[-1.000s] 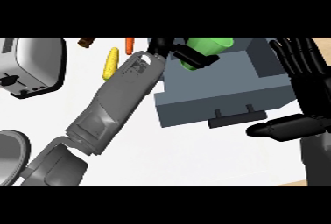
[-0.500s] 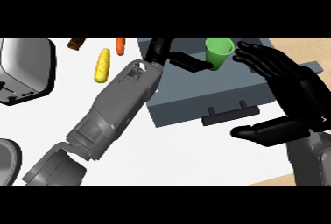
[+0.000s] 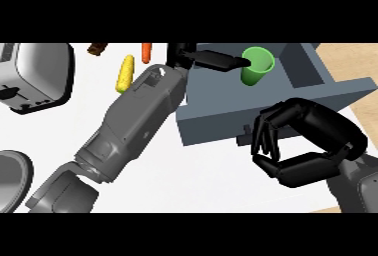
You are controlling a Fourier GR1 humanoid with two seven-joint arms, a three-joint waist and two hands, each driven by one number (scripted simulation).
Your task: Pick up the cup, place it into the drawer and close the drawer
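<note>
The green cup (image 3: 256, 65) stands slightly tilted inside the open grey drawer (image 3: 310, 85), near its middle. My left hand (image 3: 210, 58) reaches in from the upper middle. Its straight fingers lie against the cup's rim and do not wrap it. My right hand (image 3: 303, 145) hovers at the drawer's front panel (image 3: 214, 125), beside the small handle (image 3: 245, 139). This hand's fingers are curled in towards the thumb, with nothing between them.
A silver toaster (image 3: 33, 75) stands at the far left. A yellow vegetable (image 3: 125, 74), an orange carrot (image 3: 146, 50) and a brown item (image 3: 96, 48) lie behind my left forearm. A grey round dish (image 3: 11, 182) shows at the lower left edge.
The cup has gone down into the drawer and my left hand's fingers have straightened off it. My right hand moved from open with fingers up to curled at the drawer's front.
</note>
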